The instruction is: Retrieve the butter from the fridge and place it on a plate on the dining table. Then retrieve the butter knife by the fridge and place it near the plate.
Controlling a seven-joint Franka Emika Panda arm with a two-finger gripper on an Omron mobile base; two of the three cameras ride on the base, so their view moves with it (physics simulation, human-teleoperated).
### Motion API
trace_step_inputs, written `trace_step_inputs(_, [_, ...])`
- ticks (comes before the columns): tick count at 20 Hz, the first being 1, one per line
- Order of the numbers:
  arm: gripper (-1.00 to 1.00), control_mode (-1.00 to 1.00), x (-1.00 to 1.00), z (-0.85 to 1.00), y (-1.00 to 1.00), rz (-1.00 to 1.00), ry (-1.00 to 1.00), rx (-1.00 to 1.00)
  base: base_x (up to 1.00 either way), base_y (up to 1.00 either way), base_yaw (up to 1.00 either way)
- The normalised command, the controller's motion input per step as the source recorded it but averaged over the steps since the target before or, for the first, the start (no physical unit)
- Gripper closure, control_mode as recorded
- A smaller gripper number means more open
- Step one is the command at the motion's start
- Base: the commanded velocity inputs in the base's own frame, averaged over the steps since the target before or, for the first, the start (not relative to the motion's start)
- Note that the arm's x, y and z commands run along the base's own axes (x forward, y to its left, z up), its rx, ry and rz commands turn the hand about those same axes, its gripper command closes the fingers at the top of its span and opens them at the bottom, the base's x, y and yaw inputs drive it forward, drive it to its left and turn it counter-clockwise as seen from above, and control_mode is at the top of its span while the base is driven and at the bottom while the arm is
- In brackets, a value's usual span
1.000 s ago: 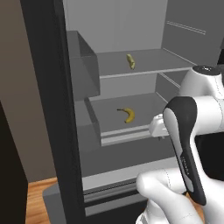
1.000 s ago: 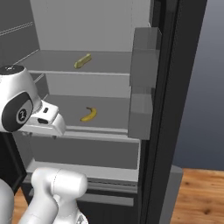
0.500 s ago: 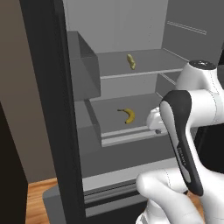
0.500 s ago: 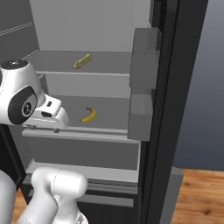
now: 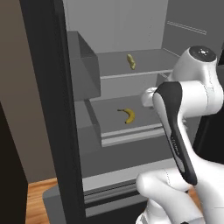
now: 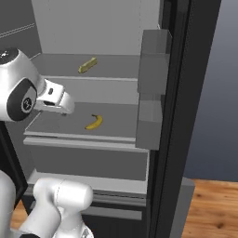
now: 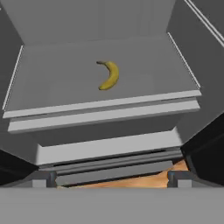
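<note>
so the arm has risen in front of the fridge (image 5: 52,109) since a moment ago, hand now in front of the banana (image 6: 94,122) shelf, above its level. the butter (image 6: 87,65) sits one shelf up, so it needs to go higher. gripper (image 7: 109,178) is spread wide, holding nothing, touching nothing.

You see a curved yellow banana (image 5: 128,115) lying alone mid-shelf, its dark stem end toward nine o'clock in the left base view. At six o'clock, low in your frame, a strip of wooden floor (image 6: 209,209) shows, warm orange-brown.
</note>
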Motion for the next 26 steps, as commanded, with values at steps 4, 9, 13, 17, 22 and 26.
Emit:
trace_step_inputs(4, [-1.0, -1.0, 0.91, 0.53, 0.0, -0.08, -0.34, -0.04, 0.0, 0.0, 0.0])
trace_step_inputs(9, [-1.0, -1.0, 0.71, 0.72, -0.04, -0.09, -0.26, -0.02, 0.0, 0.0, 0.0])
trace_step_inputs(13, [-1.0, -1.0, 0.73, 0.41, -0.03, -0.01, -0.17, 0.01, 0.0, 0.0, 0.0])
trace_step_inputs(17, [-1.0, -1.0, 0.79, 0.02, -0.11, 0.03, 0.01, 0.04, 0.0, 0.0, 0.0])
trace_step_inputs(22, [-1.0, -1.0, 0.88, 0.0, 0.0, 0.03, 0.06, 0.0, 0.0, 0.0, 0.0])
trace_step_inputs(26, [-1.0, -1.0, 0.99, 0.0, 0.15, 0.0, 0.1, -0.02, 0.0, 0.0, 0.0])
